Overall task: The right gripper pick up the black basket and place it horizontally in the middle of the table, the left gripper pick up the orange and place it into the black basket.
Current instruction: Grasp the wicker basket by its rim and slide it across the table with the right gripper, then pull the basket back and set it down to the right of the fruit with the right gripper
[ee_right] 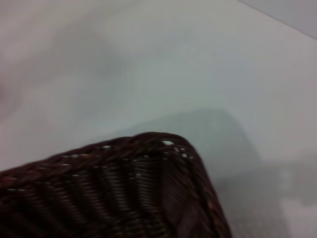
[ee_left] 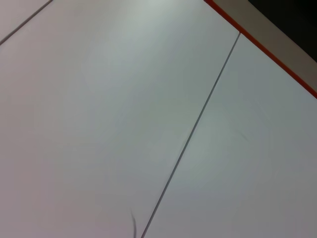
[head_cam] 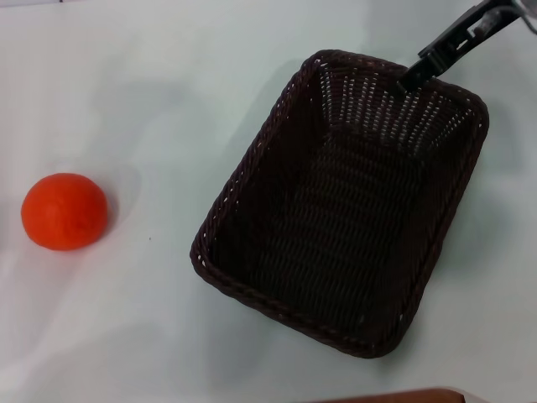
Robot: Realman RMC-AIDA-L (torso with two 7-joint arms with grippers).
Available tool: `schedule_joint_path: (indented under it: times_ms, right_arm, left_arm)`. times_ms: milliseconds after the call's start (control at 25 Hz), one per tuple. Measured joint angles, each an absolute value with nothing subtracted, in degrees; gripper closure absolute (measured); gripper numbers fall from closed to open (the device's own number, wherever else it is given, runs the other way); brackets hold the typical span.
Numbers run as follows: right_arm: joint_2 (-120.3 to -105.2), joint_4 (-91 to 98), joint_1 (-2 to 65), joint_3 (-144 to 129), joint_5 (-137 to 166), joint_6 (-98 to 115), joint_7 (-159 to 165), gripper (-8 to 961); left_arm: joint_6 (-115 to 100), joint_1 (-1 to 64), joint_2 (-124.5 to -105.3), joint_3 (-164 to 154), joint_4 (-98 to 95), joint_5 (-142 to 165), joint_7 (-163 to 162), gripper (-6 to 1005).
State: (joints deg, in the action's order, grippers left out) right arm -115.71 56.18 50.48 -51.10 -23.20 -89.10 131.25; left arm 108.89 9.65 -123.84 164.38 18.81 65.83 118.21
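Note:
The black basket (head_cam: 340,201) lies slantwise on the table (head_cam: 168,319), right of centre in the head view, open side up and empty. My right gripper (head_cam: 417,74) comes in from the far right and is closing on the basket's far rim, with one black finger showing inside the wall. The right wrist view shows a rounded basket corner (ee_right: 148,183) close up over the table. The orange (head_cam: 65,211) sits alone on the table at the left, well apart from the basket. My left gripper is out of view; the left wrist view shows only white panels away from the table.
A thin seam (ee_left: 198,124) crosses the white panels in the left wrist view, and a red-edged strip runs along one corner. A brown edge (head_cam: 394,396) shows at the near side of the head view.

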Motion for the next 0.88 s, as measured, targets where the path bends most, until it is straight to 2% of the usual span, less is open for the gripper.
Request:
schedule_joint_path:
  times_ms: [240,440,640,880]
  right_arm:
    - [-118.07,53.9,50.1,-53.5,-20.5,-83.7,129.6,177]
    - [-118.09,53.6,49.7,-53.2,-21.3,-83.5,128.0,209]
    - [-117.42,53.0,49.7,-52.9,-21.5,-85.3,127.9,430]
    - [-115.62,52.2,49.8,-51.0,-21.7,-91.1,127.8,674]
  left_arm:
    - [108.6,9.7,-123.84,164.4,18.8,65.8,118.2,94]
    - [108.4,9.7,-123.84,164.4,18.8,65.8,118.2,94]
    - [108.4,9.7,-123.84,164.4,18.8,65.8,118.2,95]
    - [108.3,9.7,-123.84,164.5,18.8,65.8,118.2,95]
